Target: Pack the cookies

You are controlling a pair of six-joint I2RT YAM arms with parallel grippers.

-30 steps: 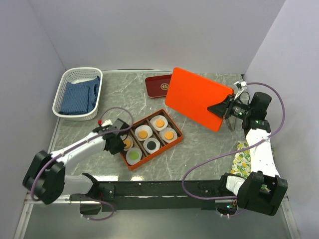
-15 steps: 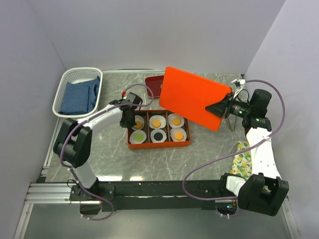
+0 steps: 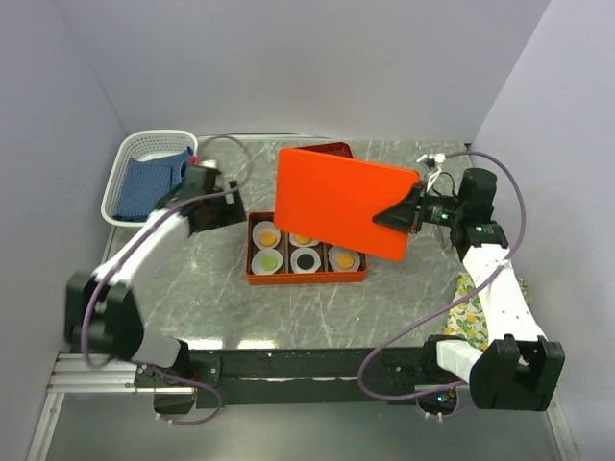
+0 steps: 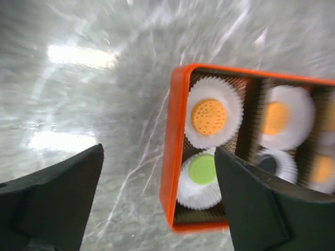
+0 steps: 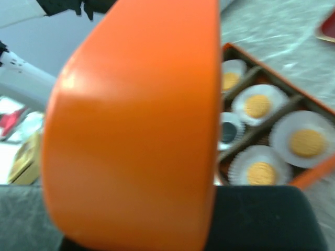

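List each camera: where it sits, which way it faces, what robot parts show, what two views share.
Top: above, behind the robot, facing down on the table; left arm, left claw, right arm, right claw.
Left wrist: on the left arm, facing down at the box; open fingers.
Right wrist: on the right arm, facing along the held lid to the box; one finger.
Top and left wrist share the green cookie.
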